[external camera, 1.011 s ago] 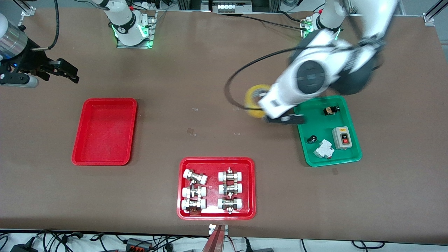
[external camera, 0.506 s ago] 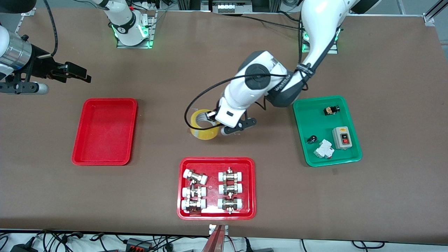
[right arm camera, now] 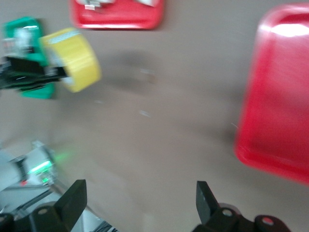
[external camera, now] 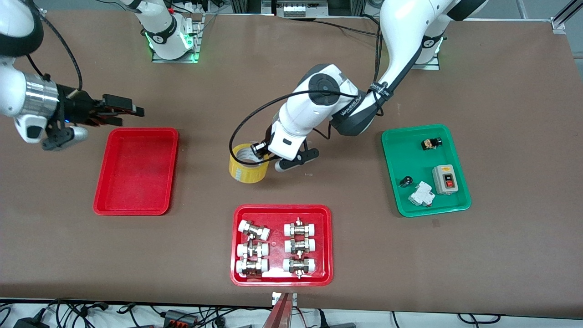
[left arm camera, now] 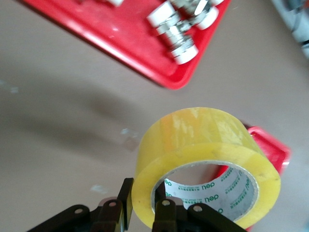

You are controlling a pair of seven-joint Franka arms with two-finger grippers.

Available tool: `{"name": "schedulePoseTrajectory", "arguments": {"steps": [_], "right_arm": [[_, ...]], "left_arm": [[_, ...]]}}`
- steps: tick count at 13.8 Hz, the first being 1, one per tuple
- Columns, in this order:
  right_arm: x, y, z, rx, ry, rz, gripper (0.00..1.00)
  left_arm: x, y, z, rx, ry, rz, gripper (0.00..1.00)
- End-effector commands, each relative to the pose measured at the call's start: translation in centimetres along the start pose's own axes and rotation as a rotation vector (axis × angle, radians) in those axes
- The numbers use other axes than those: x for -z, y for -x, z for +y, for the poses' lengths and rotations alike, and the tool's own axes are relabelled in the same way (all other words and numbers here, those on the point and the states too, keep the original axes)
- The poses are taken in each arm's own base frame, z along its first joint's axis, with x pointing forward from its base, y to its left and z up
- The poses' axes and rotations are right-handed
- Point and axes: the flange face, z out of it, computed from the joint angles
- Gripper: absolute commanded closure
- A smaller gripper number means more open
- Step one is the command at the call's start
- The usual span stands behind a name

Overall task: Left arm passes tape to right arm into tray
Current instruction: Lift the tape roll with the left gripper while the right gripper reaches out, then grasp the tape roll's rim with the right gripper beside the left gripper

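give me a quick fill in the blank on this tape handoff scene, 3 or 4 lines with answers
1. The left hand grips the wall of the yellow ____.
2. The right hand has its fingers ____.
3. The plain red tray holds ____.
4. The switch box lies in the ____ tray.

Missing words: tape; open; nothing; green

Evenly, brightly lit from overhead in the front view; sharp throughout, with soft shadows under the left arm (external camera: 319, 107) and a pale glare patch on the fittings tray (external camera: 281, 245). Smeared by motion blur across the right wrist view; softly blurred around the tape (left arm camera: 203, 159) above the pincer.
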Motion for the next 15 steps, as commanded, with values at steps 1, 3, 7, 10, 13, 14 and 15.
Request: {"name": "schedulePoseTrajectory", "arguments": {"steps": [1, 3, 7, 10, 13, 14, 15], "right_arm": [[-2.2, -2.6, 1.6, 0.121, -0.158, 0.047, 0.0], [-4.3, -4.5, 2.2, 0.161, -0.245, 0.096, 0.0], [-7.7, -7.9, 0.7, 0.242, -0.28, 0.22, 0.0], [-11.0, -9.5, -0.4, 0.24, -0.262, 0.253, 0.0], [-14.5, -10.3, -1.8, 0.276, -0.235, 0.251, 0.0], [-15.4, -10.3, -1.9, 0.292, -0.232, 0.244, 0.0], [-16.0, -10.3, -1.8, 0.302, -0.229, 0.24, 0.0]], "left_arm": [[-1.3, -1.0, 0.8, 0.019, 0.118, -0.004, 0.99], [-1.3, -0.3, 0.7, 0.048, 0.136, -0.05, 0.99], [-3.3, 1.0, 0.5, -0.142, 0.137, -0.087, 0.99], [-4.3, 1.4, 0.2, -0.253, 0.171, -0.137, 0.99], [-3.8, 1.3, 0.5, -0.265, 0.179, -0.13, 0.99], [-3.6, 1.1, 0.5, -0.268, 0.18, -0.129, 0.99], [-4.0, 1.6, 0.6, -0.276, 0.177, -0.131, 0.99]]}}
